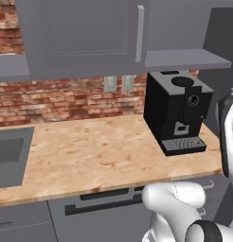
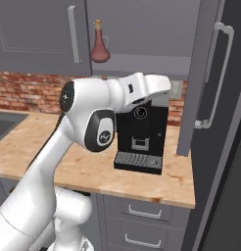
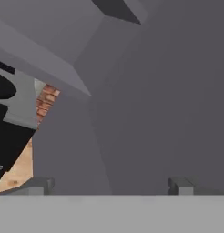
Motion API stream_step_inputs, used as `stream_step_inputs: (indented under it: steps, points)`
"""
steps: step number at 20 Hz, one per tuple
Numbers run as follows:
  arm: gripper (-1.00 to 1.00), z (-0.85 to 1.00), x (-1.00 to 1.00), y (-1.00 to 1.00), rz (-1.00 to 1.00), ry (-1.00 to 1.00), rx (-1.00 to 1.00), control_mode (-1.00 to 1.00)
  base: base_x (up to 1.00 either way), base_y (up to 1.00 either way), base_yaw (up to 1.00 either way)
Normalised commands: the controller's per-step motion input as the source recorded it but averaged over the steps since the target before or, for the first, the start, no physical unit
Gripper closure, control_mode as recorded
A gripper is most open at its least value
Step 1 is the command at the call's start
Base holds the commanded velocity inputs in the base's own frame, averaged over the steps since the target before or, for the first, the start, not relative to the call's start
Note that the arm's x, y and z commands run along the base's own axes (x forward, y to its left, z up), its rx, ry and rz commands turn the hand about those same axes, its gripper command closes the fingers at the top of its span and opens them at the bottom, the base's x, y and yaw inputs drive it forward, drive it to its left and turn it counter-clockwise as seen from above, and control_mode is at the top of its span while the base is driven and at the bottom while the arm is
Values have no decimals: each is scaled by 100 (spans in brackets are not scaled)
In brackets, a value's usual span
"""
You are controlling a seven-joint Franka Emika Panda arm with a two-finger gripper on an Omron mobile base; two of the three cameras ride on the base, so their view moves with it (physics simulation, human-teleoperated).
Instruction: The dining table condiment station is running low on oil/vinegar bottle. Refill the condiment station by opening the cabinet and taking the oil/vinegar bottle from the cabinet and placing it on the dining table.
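Note:
The grey wall cabinet (image 2: 39,34) has its left door shut and its right door (image 2: 198,73) swung wide open. On its open shelf (image 1: 184,59) stands the reddish-brown oil/vinegar bottle (image 2: 99,46), upright with its cork in. My white hand (image 2: 152,84) hovers below that shelf, lower and to the right of the bottle, just over the coffee machine. In the hand view my gripper (image 3: 109,185) is open, fingertips (image 3: 41,185) far apart and nothing between them, facing grey cabinet surfaces. The dining table is out of view.
A black coffee machine (image 2: 139,132) stands on the wooden worktop (image 1: 99,151) under the open cabinet. A steel sink (image 1: 9,156) lies at the left. Grey drawer fronts (image 2: 142,215) run below, and a tall dark unit with a bar handle (image 2: 218,73) stands at the right.

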Motion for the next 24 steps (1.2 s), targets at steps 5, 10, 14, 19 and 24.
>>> stream_step_inputs:
  steps: [5,10,14,19,24]
  points:
    - [-100,-9,-21,100,-2,-17,-5,-100,0,0,0]
    - [-100,-12,-23,100,9,-19,16,-100,0,0,0]
    - [-100,-3,-1,100,24,-10,24,-100,0,0,0]
    - [-100,44,-10,98,28,-21,13,-100,0,0,0]
    - [-100,56,0,88,27,-31,6,-100,0,0,0]
